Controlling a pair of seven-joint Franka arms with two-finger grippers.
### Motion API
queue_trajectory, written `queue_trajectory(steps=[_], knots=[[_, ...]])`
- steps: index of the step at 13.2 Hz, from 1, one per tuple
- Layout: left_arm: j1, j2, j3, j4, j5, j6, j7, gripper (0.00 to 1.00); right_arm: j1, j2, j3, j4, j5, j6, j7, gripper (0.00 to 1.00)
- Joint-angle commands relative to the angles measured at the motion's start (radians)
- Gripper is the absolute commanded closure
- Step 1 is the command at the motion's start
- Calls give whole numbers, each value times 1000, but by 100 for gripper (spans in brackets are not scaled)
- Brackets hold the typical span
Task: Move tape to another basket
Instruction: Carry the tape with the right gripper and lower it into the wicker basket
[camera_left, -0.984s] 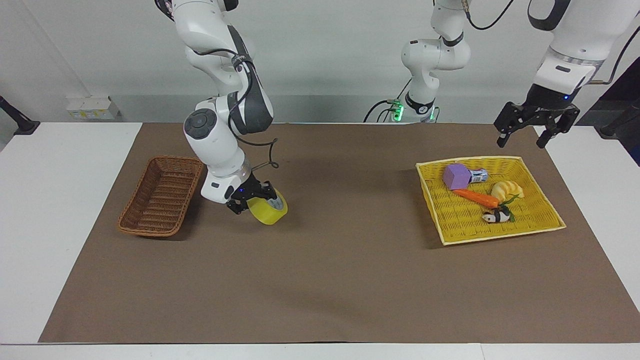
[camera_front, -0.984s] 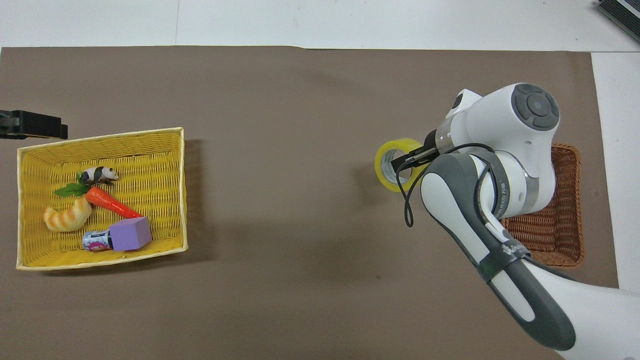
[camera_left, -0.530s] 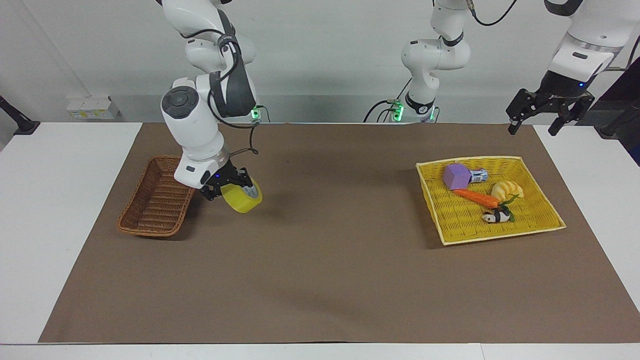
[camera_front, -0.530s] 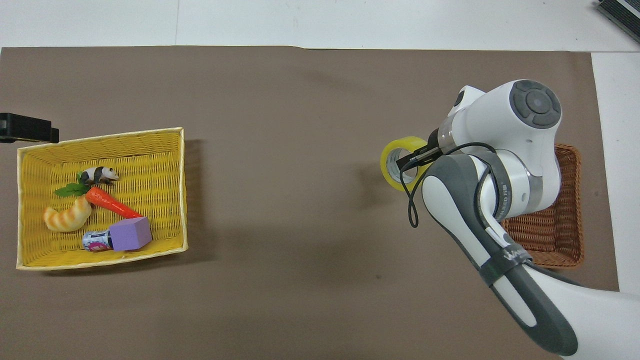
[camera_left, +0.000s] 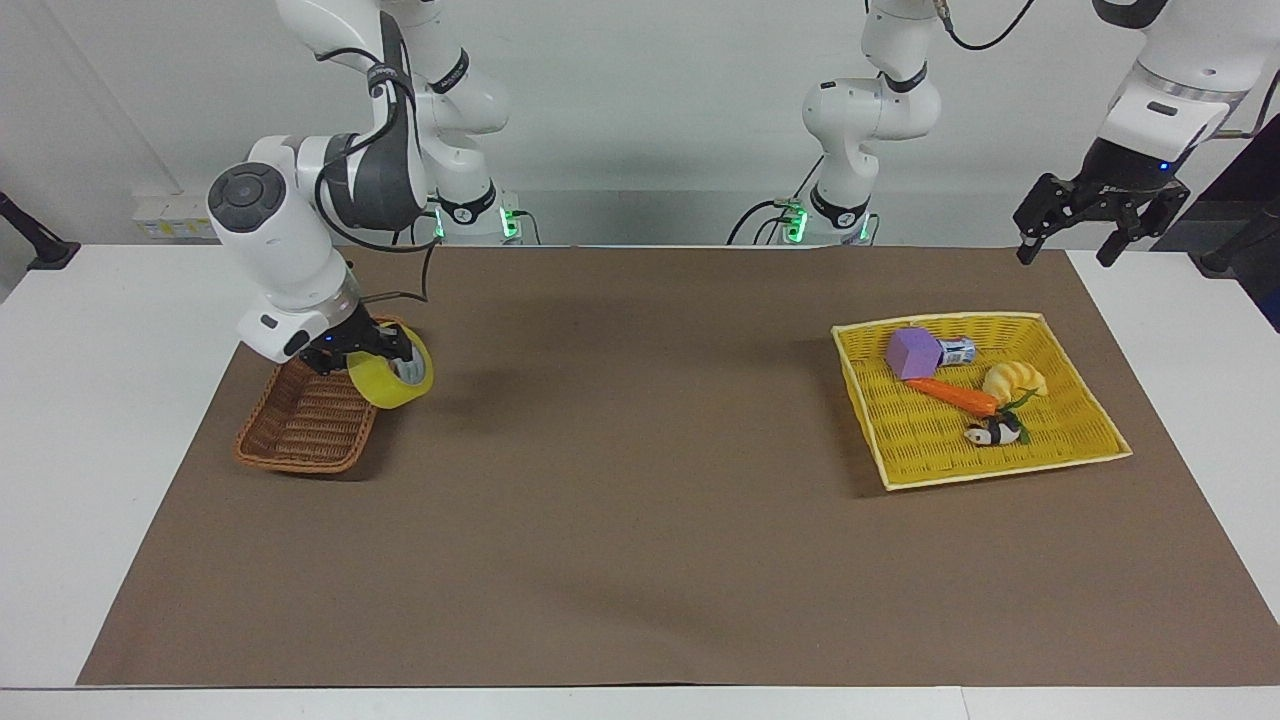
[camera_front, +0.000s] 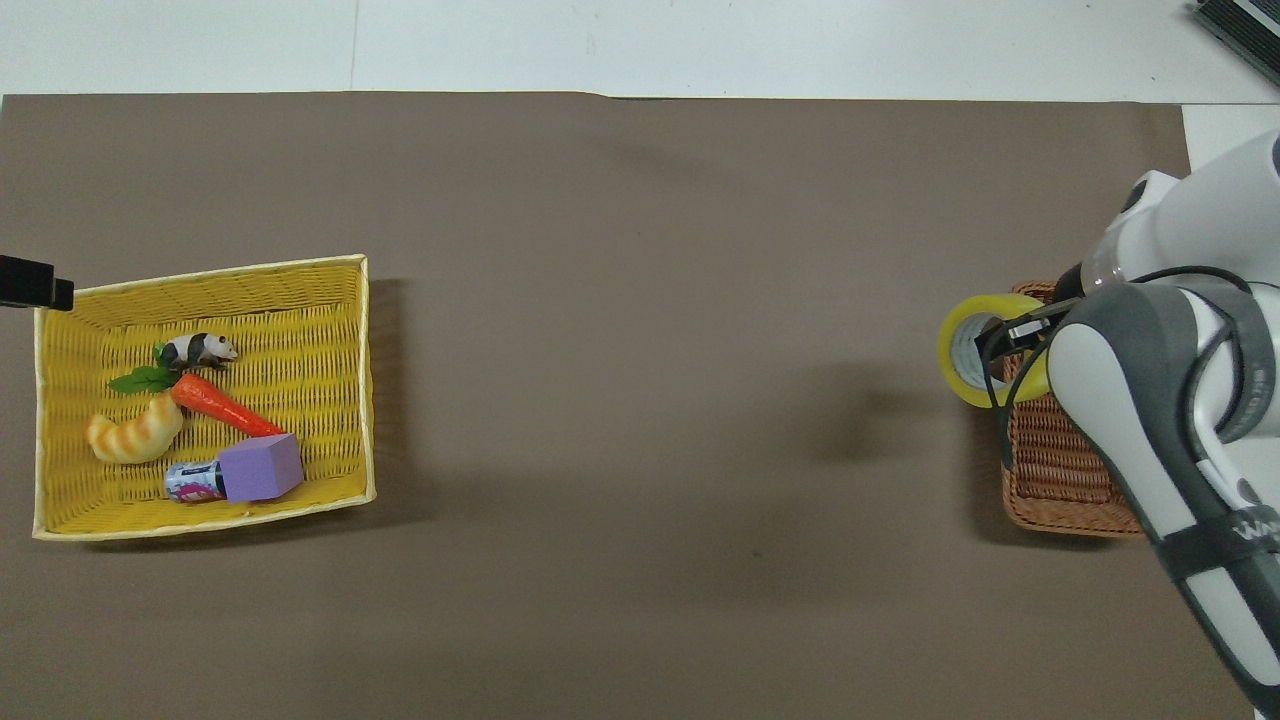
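Note:
The yellow tape (camera_left: 392, 380) (camera_front: 962, 352) hangs in the air, tilted, with my right gripper (camera_left: 368, 352) (camera_front: 1002, 336) shut on its wall, one finger inside the pale core. It is over the rim of the dark brown wicker basket (camera_left: 300, 432) (camera_front: 1058, 472), on the side that faces the table's middle. The right arm covers much of that basket in the overhead view. My left gripper (camera_left: 1064, 256) (camera_front: 28, 292) waits open and raised at the left arm's end of the table, holding nothing.
A flat yellow basket (camera_left: 1000, 474) (camera_front: 367, 400) at the left arm's end holds a purple block (camera_left: 912, 352), a small can, a carrot (camera_left: 952, 394), a croissant and a panda toy. A brown mat (camera_left: 640, 500) covers the table.
My right gripper has carried the tape from over the mat toward the right arm's end, up to the brown basket's rim. The left gripper has risen and drawn back a little.

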Motion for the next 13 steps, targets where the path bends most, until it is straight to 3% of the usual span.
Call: queue_trajectory(steps=[1, 5, 9, 10, 11, 12, 13], knots=[[11, -8, -6, 7, 13, -22, 7, 0, -52, -88, 14, -114, -35, 17, 7, 100], [11, -8, -6, 7, 13, -22, 7, 0, -173, -137, 14, -219, -50, 32, -87, 100], [11, -7, -6, 7, 13, -24, 7, 0, -239, -129, 14, -343, -50, 180, -150, 100], [11, -8, -6, 7, 13, -22, 7, 0, -241, -129, 14, -351, -56, 185, -158, 74], [11, -7, -6, 7, 13, -22, 7, 0, -241, -131, 14, -351, -66, 181, -171, 30], [11, -8, -6, 7, 13, -22, 7, 0, -243, -129, 14, -349, -66, 181, -175, 0], [11, -7, -6, 7, 13, -22, 7, 0, -243, -129, 14, -348, -66, 179, -178, 0]])
